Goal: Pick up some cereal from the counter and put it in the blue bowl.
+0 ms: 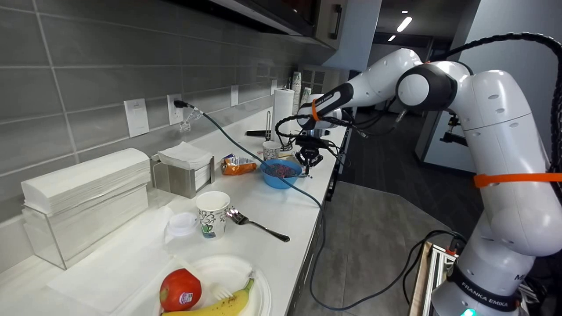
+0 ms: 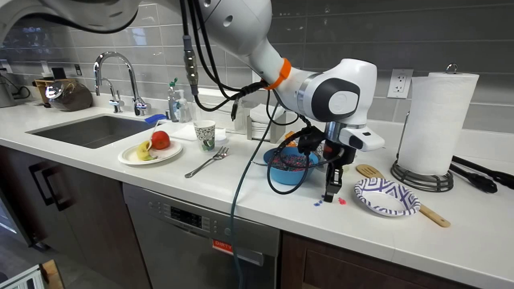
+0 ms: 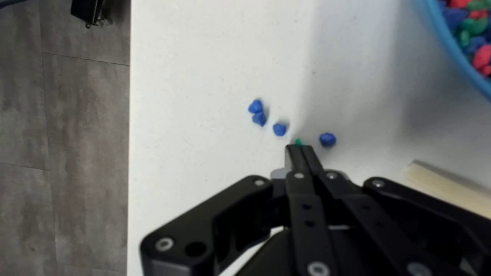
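Where the claw stands: fingers pressed together, pointing down at the counter; whether they pinch the green piece at their tips is not determinable
Loose cereal, counted: four blue pieces, one green piece, a red cluster too small to number
Near the claw, counted: one blue bowl, one purple-and-white dish
Cereal appearance: small, lumpy pieces in solid colours; those in the blue bowl mix red, blue and green
Cereal from the claw: green piece at the fingertips; one blue piece just beside them to the right in the wrist view, three just ahead and to the left, the farther two touching; red cluster just beside the tips in an exterior view
Blue bowl from the claw: apart, ahead and to the right in the wrist view
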Robot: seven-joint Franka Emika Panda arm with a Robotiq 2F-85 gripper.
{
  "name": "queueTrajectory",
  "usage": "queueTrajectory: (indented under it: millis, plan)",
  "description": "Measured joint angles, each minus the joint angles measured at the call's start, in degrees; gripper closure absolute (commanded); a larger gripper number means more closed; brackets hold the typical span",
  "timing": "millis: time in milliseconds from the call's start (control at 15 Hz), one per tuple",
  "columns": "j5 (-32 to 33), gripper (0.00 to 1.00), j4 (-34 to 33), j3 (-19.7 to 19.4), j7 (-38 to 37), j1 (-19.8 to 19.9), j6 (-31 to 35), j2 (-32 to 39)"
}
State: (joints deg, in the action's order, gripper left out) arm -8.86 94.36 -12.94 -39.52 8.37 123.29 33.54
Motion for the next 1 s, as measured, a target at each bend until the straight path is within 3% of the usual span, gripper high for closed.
queueTrajectory:
  millis: [800,867,933,1000]
  plan:
    - [0.48,1.00,-1.45,-1.90,-1.98,-0.03,0.00,-1.91]
    - [0.54,0.96,-1.33,-1.81,-2.08,-0.21,0.00,-1.85]
    - [0.59,0.87,-1.19,-1.69,-2.15,-0.38,0.00,-1.74]
    - [0.64,0.85,-1.04,-1.57,-2.18,-0.57,0.00,-1.61]
